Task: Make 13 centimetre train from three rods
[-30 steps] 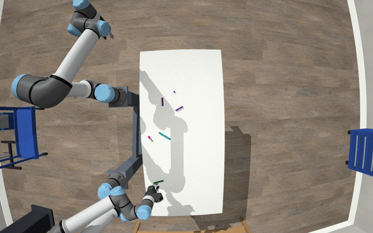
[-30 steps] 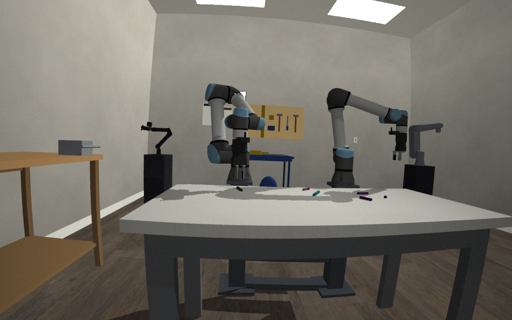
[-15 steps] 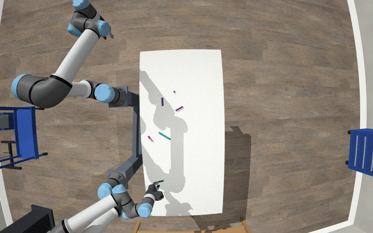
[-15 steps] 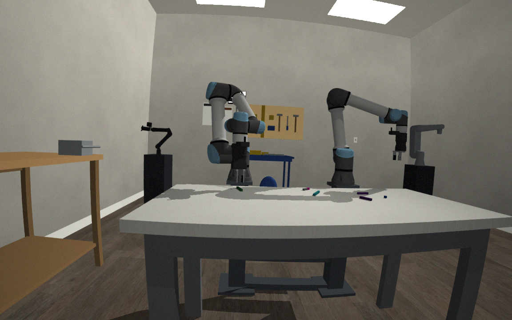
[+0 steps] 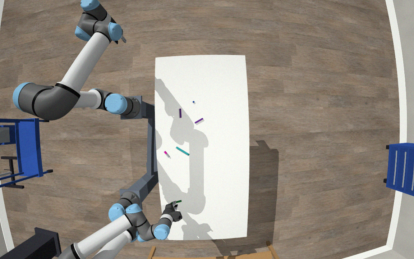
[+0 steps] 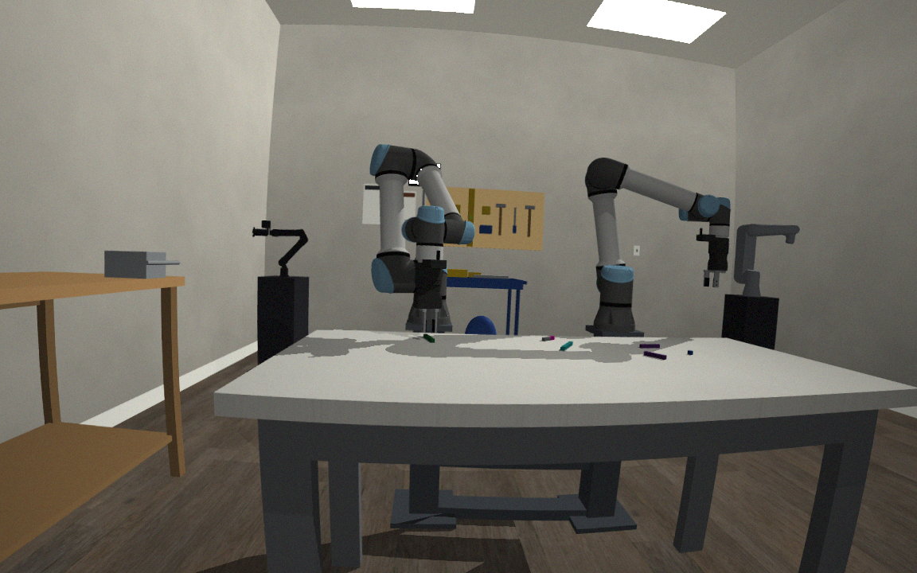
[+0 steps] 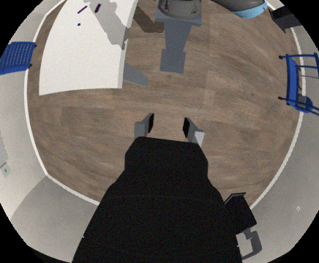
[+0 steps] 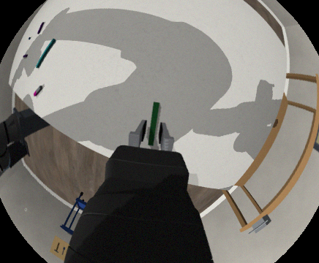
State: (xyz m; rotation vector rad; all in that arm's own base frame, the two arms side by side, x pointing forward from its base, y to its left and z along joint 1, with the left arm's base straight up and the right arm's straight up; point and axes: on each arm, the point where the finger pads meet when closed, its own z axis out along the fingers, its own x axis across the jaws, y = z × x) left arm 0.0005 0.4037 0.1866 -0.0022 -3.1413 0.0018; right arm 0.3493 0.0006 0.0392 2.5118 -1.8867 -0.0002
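A green rod [image 5: 178,201] [image 6: 429,338] [image 8: 155,113] lies flat on the table. My right gripper [image 5: 175,204] [image 6: 430,329] [image 8: 153,127] is partly open, its fingers standing either side of the green rod's near end with gaps visible. A magenta rod [image 5: 165,152] [image 6: 552,337] [image 8: 36,93] lies in line with a short grey rod [image 5: 168,155] [image 6: 546,339] [image 8: 39,89], their ends seemingly touching. My left gripper [image 5: 120,40] [image 6: 711,282] [image 7: 168,121] is open and empty, high above the floor beyond the table.
A turquoise rod [image 5: 182,151] [image 6: 567,345] [image 8: 44,54] lies mid-table. Two purple rods, one in shadow [image 5: 180,113] and one in light [image 5: 198,120], and a blue rod [image 5: 193,101] [image 7: 79,24] lie farther off. A wooden shelf [image 6: 34,281] stands beside the table [image 5: 228,96].
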